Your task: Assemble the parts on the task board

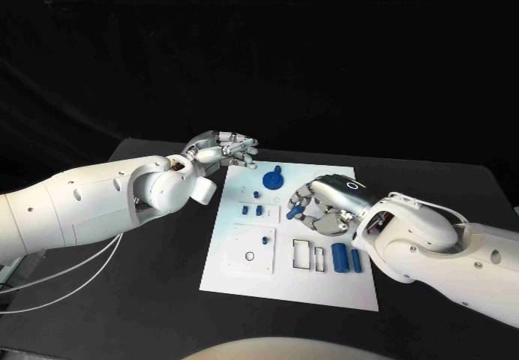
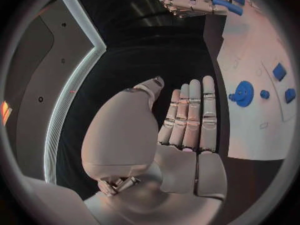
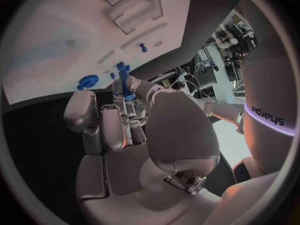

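The white task board [image 1: 244,281] lies in the middle of the black table. My right hand [image 1: 320,205] hovers over the board's middle and pinches a small blue peg [image 1: 294,213] between its fingertips; the same peg [image 3: 125,80] shows in the right wrist view and the peg [image 2: 225,6] in the left wrist view. My left hand [image 1: 223,153] hangs by the board's far left corner, partly open, fingers [image 2: 189,117] bent, holding nothing. A blue gear [image 1: 274,178] sits at the board's far end. Two blue cylinders [image 1: 346,259] lie by the right edge.
Small blue pieces [image 1: 253,210] sit left of my right hand, and a blue pin [image 1: 266,241] stands in a raised white plate [image 1: 249,261]. Two rectangular slots [image 1: 307,256] lie beside the cylinders. Black table [image 1: 141,300] surrounds the board.
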Robot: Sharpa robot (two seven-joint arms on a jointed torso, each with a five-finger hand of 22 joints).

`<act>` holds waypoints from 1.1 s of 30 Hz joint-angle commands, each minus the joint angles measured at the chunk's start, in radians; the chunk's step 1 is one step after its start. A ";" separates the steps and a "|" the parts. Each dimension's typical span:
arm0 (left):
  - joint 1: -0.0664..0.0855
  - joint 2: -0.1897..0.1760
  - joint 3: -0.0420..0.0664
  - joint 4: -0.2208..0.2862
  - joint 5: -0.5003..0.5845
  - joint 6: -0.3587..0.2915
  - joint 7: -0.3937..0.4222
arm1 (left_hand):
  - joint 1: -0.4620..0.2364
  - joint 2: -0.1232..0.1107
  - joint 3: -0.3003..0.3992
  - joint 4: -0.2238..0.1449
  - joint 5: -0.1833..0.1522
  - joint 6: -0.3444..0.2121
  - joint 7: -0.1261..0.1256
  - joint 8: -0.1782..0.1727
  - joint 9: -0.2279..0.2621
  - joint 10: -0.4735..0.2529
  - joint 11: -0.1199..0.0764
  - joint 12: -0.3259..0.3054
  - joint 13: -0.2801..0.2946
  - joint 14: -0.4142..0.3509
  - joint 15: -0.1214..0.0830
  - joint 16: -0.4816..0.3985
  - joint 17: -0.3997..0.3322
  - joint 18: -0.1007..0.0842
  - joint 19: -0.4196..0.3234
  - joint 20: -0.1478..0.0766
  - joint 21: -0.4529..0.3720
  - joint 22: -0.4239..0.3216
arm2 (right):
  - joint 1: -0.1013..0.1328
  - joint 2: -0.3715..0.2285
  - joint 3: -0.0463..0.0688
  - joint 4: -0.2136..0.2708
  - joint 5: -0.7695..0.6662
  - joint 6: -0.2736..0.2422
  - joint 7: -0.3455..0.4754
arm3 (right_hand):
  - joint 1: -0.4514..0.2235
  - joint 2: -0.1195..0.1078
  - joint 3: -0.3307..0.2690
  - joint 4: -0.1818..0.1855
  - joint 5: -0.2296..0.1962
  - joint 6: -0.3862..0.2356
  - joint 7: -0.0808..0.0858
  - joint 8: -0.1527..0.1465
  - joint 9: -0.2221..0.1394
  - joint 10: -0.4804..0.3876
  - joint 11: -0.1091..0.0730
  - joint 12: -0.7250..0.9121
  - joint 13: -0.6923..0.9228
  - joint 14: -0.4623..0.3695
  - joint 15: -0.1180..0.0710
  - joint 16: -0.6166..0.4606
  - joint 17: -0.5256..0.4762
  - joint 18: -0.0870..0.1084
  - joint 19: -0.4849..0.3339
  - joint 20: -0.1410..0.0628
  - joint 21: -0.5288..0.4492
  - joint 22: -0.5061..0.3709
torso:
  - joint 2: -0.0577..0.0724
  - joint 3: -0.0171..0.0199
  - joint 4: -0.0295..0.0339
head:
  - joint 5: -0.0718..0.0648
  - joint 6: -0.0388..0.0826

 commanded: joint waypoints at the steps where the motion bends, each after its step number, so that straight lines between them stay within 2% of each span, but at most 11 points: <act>1: -0.001 0.005 0.001 -0.001 0.004 0.019 0.006 | 0.000 0.006 -0.004 0.000 0.001 -0.007 -0.001 0.005 0.001 -0.004 0.000 0.005 0.002 -0.006 0.001 0.005 -0.001 0.011 0.002 0.001 -0.003 -0.001 | -0.013 0.033 -0.001 0.012 0.019 -0.005 0.023 | -0.003 0.008 0.004 0.000 -0.003 0.009 0.000 0.004 0.016 0.007 -0.002 -0.004 -0.001 0.023 -0.007 0.004 -0.002 -0.019 0.006 0.001 0.001 0.015 | -0.001 -0.0003 0.0012 | 0.005 -0.002; 9: -0.001 0.011 0.000 -0.003 0.004 0.019 0.006 | 0.001 0.006 -0.005 0.000 0.001 -0.007 -0.001 0.005 0.001 -0.004 0.000 0.006 0.002 -0.007 0.001 0.006 -0.002 0.012 0.003 0.001 -0.004 -0.001 | -0.054 0.118 -0.006 -0.005 0.012 0.026 0.035 | -0.003 0.010 0.005 0.000 0.000 0.007 0.000 0.004 0.017 0.007 -0.002 -0.006 -0.001 0.023 -0.007 0.003 -0.005 -0.018 0.002 0.001 -0.008 0.011 | 0.002 -0.0021 0.0056 | 0.015 -0.001; 13: -0.001 0.013 0.000 -0.001 0.004 0.019 0.006 | 0.001 0.006 -0.005 0.000 0.001 -0.007 -0.001 0.005 0.001 -0.005 0.000 0.006 0.002 -0.007 0.001 0.006 -0.002 0.012 0.003 0.001 -0.005 -0.002 | -0.072 0.148 -0.010 -0.036 0.011 0.044 0.036 | -0.003 0.009 0.005 0.000 0.000 0.007 0.000 0.004 0.017 0.006 -0.002 -0.007 -0.002 0.023 -0.007 0.002 -0.006 -0.017 0.002 0.000 -0.009 0.010 | 0.003 -0.0034 0.0023 | 0.026 -0.004; 16: -0.001 0.012 0.000 0.001 0.004 0.018 0.006 | 0.001 0.006 -0.005 0.000 0.001 -0.007 -0.001 0.005 0.001 -0.005 0.000 0.006 0.002 -0.007 0.001 0.006 -0.002 0.012 0.003 0.001 -0.005 -0.002 | -0.084 0.165 -0.013 -0.053 0.012 0.054 0.036 | -0.004 0.010 0.005 0.000 0.001 0.006 0.000 0.004 0.017 0.006 -0.002 -0.007 -0.002 0.023 -0.007 0.002 -0.007 -0.017 0.001 0.000 -0.011 0.010 | 0.004 -0.0018 0.0009 | 0.030 -0.006; 22: -0.001 0.011 0.000 0.003 0.004 0.015 0.005 | 0.001 0.006 -0.005 0.000 0.001 -0.007 -0.001 0.005 0.001 -0.005 0.000 0.006 0.002 -0.007 0.001 0.006 -0.002 0.012 0.003 0.001 -0.005 -0.002 | -0.096 0.193 -0.018 -0.076 0.004 0.079 0.028 | -0.004 0.010 0.005 0.000 0.002 0.006 0.000 0.004 0.017 0.006 -0.002 -0.008 -0.002 0.023 -0.007 0.001 -0.008 -0.017 0.001 0.000 -0.012 0.009 | 0.004 -0.0017 0.0005 | 0.035 -0.010; 26: -0.001 0.010 0.000 0.004 0.004 0.015 0.005 | 0.001 0.006 -0.005 0.000 0.001 -0.007 -0.001 0.005 0.001 -0.005 0.000 0.006 0.002 -0.007 0.001 0.006 -0.002 0.012 0.003 0.001 -0.005 -0.002 | -0.099 0.206 -0.021 -0.088 -0.009 0.097 0.018 | -0.004 0.010 0.005 0.000 0.002 0.006 0.000 0.004 0.017 0.006 -0.002 -0.008 -0.002 0.023 -0.007 0.001 -0.008 -0.017 0.001 0.000 -0.012 0.009 | 0.004 -0.0012 0.0036 | 0.035 -0.014; 33: -0.001 0.009 0.000 0.005 0.004 0.014 0.005 | 0.001 0.006 -0.005 0.000 0.001 -0.007 -0.001 0.005 0.001 -0.005 0.000 0.006 0.002 -0.007 0.001 0.006 -0.002 0.012 0.003 0.001 -0.005 -0.002 | -0.102 0.212 -0.023 -0.100 -0.035 0.110 -0.014 | -0.004 0.009 0.005 -0.001 0.002 0.005 0.000 0.004 0.018 0.006 -0.002 -0.009 -0.002 0.022 -0.007 0.001 -0.009 -0.017 0.000 0.000 -0.014 0.009 | 0.003 -0.0012 0.0003 | 0.040 -0.019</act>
